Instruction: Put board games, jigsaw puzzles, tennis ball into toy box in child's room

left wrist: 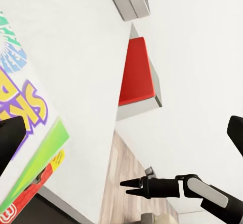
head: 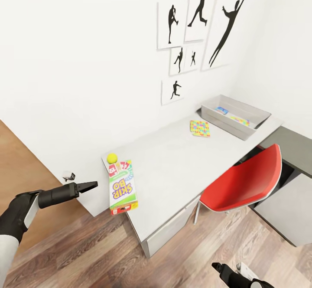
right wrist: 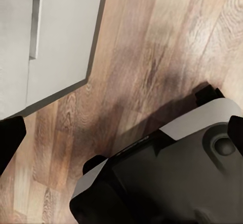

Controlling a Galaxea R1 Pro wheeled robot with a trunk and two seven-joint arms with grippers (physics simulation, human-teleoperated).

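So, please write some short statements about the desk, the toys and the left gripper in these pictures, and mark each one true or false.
1. The small yellow-green tennis ball lies inside the translucent pale grey toy box. False: it rests on the long pale grey-white table, at the far end of the SKIP-BO box.
2. The green, yellow and red SKIP-BO game box lies flat on the table near its edge. True.
3. The left gripper is closed on the SKIP-BO box. False: it is beside the box, empty.
4. One multicolour jigsaw puzzle square lies on the table, outside the toy box. True.
5. The red chair stands at the table. True.
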